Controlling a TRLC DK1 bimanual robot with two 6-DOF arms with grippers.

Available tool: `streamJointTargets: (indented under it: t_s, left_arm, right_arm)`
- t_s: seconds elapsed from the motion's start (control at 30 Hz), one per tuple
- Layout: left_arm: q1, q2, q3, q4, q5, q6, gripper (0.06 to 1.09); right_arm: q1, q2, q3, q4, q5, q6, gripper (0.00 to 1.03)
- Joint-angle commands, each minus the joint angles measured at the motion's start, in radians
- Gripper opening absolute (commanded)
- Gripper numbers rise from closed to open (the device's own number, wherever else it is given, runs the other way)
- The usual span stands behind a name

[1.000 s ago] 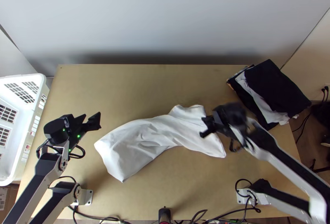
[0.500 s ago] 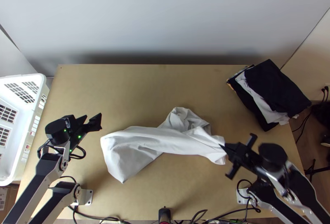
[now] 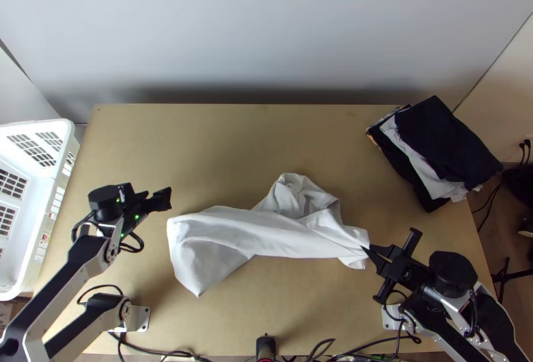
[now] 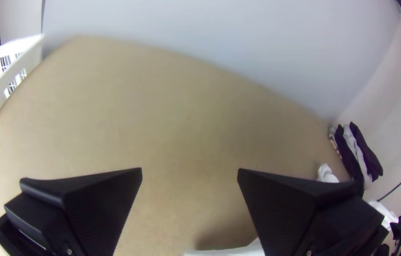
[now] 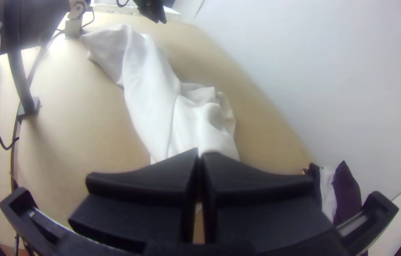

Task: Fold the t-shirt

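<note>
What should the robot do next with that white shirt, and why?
Probably bring the left gripper to the nearest end of the white t-shirt and pinch it. That gripper is open and empty, the right gripper is shut on the opposite end, and the cloth between lies creased and bunched, so a second hold might help straighten it.

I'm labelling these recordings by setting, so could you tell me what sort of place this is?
Probably a robotics lab, set up for handling laundry: two robot arms stand at a wooden table with cables along its near edge, and a white t-shirt and a stack of clothes lie on it.
</note>
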Motion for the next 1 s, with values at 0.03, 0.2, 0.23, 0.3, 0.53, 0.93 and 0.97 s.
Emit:
streamJointTargets:
  t_s: [0.03, 0.2, 0.23, 0.3, 0.53, 0.93, 0.97]
  left_arm:
    - [-0.024, 0.101, 0.071, -0.105, 0.053, 0.003, 1.04]
    - [0.011, 0.247, 0.266, -0.44, 0.197, -0.049, 1.04]
    - [0.013, 0.249, 0.289, -0.496, 0.203, -0.051, 1.04]
    - [0.022, 0.218, 0.294, -0.576, 0.255, -0.051, 1.04]
    - [0.166, 0.164, 0.191, -0.544, 0.435, -0.13, 1.04]
    - [0.045, 0.324, 0.146, -0.383, 0.46, -0.213, 1.04]
    - [0.039, 0.325, 0.148, -0.383, 0.46, -0.213, 1.04]
  right_arm:
    - [0.023, 0.002, -0.029, 0.031, -0.002, 0.0, 0.02]
    - [0.023, 0.027, -0.034, 0.056, -0.002, 0.025, 0.02]
    - [0.023, 0.027, -0.036, 0.056, -0.001, 0.026, 0.02]
    - [0.023, 0.028, -0.039, 0.056, -0.001, 0.029, 0.02]
    - [0.016, 0.039, -0.056, 0.085, -0.001, 0.075, 0.02]
    - [-0.038, 0.103, -0.014, 0.096, 0.001, 0.086, 0.02]
    - [-0.043, 0.103, -0.013, 0.094, 0.001, 0.087, 0.02]
